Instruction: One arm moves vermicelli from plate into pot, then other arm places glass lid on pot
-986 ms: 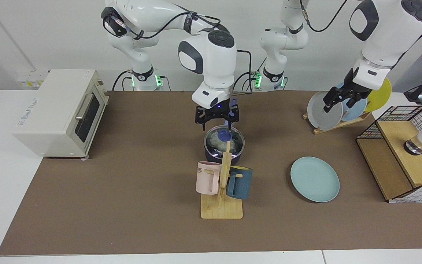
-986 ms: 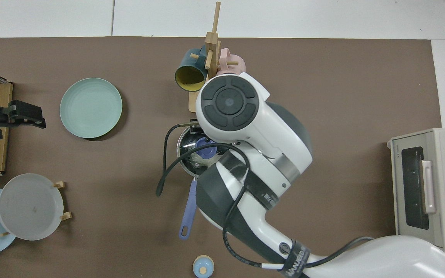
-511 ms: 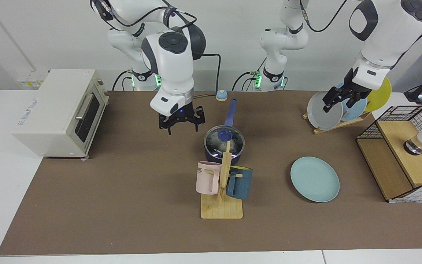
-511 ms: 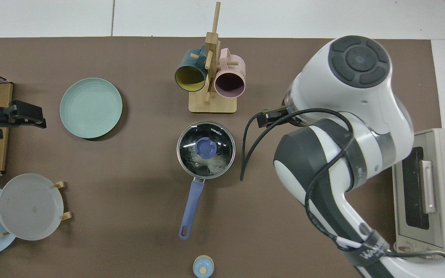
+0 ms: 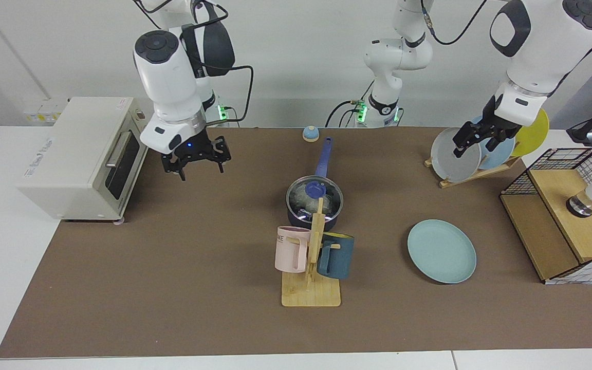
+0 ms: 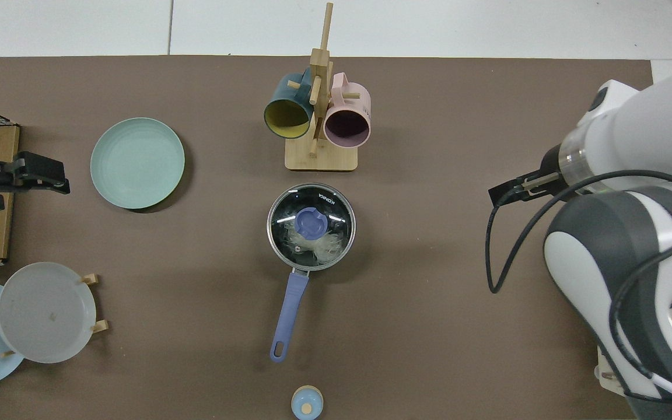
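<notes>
In the facing view the glass lid (image 5: 315, 191) sits on the pot (image 5: 314, 205) with the vermicelli (image 5: 303, 198) showing pale beneath it, and the plate (image 5: 441, 251) lies bare, so both steps look done. The right gripper (image 5: 195, 160) hangs by the toaster oven (image 5: 82, 156), fingers spread and empty; the left gripper (image 5: 476, 136) hovers at the plate rack (image 5: 473, 172), apparently open and empty. From above, the lid is centred on the pot (image 6: 311, 234), vermicelli (image 6: 315, 245) inside, plate (image 6: 137, 163) well apart. I judge only parking the arms remains.
</notes>
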Robot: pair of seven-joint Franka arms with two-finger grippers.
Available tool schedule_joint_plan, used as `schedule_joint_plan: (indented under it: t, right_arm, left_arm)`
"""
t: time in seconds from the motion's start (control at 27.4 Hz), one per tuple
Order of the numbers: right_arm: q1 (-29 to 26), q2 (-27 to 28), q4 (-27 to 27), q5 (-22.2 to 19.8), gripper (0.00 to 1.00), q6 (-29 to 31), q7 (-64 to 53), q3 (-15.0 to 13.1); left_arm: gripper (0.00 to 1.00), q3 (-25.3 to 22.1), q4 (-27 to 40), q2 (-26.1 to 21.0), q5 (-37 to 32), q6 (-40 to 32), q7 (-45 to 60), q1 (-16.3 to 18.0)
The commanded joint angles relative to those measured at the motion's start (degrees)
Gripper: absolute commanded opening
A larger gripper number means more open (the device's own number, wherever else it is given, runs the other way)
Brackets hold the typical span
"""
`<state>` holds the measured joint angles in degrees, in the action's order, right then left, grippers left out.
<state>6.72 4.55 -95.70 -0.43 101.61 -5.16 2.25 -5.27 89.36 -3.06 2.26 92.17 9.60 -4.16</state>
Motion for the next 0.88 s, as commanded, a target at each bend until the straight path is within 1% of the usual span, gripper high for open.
schedule_joint_plan:
  t: [0.0,0.07,0.18,0.22,0.26,0.4,0.44,0.55,0.58,0.84]
  right_arm:
    - [1.1,-6.3,-5.7,1.5,1.00,-0.6,-4.2,-3.4]
    - [1.7,-6.8,-5.4,1.5,1.00,-1.9,-5.6,-5.1]
    - [4.1,-7.1,-4.8,1.2,1.00,-2.6,-7.6,-9.6]
    - [4.2,-7.0,-4.5,1.2,1.00,-2.5,-8.2,-10.5]
    - [3.8,-6.9,-3.9,1.3,1.00,-2.4,-8.5,-10.6]
    - [2.2,-6.9,-3.0,1.1,1.00,-2.5,-7.8,-10.3]
    - [1.5,-6.9,-3.0,1.0,1.00,-2.5,-7.7,-9.6]
    - [-1.7,-7.1,-3.0,0.3,1.00,-2.6,-7.2,-5.0]
    - [-2.7,-7.1,-3.0,0.3,1.00,-2.6,-6.6,-4.2]
    - [-3.5,-7.7,-3.1,0.4,1.00,-3.7,-3.9,-3.9]
  left_arm:
    - [1.00,-0.1,1.4,1.4,-0.6,-0.1,0.2,-0.1]
    - [1.00,-0.1,1.4,1.4,-0.6,-0.2,0.2,-0.1]
    - [1.00,-0.1,1.4,1.4,-0.6,-0.1,0.2,-0.1]
    - [1.00,-0.1,1.4,1.4,-0.6,-0.2,0.2,-0.1]
    - [1.00,-0.1,1.4,1.4,-0.6,-0.1,0.2,-0.1]
    - [1.00,-0.1,1.4,1.4,-0.6,-0.2,0.2,-0.1]
    - [1.00,-0.1,1.4,1.4,-0.6,-0.2,0.2,-0.1]
    - [1.00,-0.1,1.4,1.4,-0.6,-0.2,0.2,-0.1]
    - [1.00,-0.1,1.4,1.4,-0.6,-0.2,0.2,-0.1]
    - [1.00,-0.1,1.4,1.4,-0.6,-0.2,0.2,-0.1]
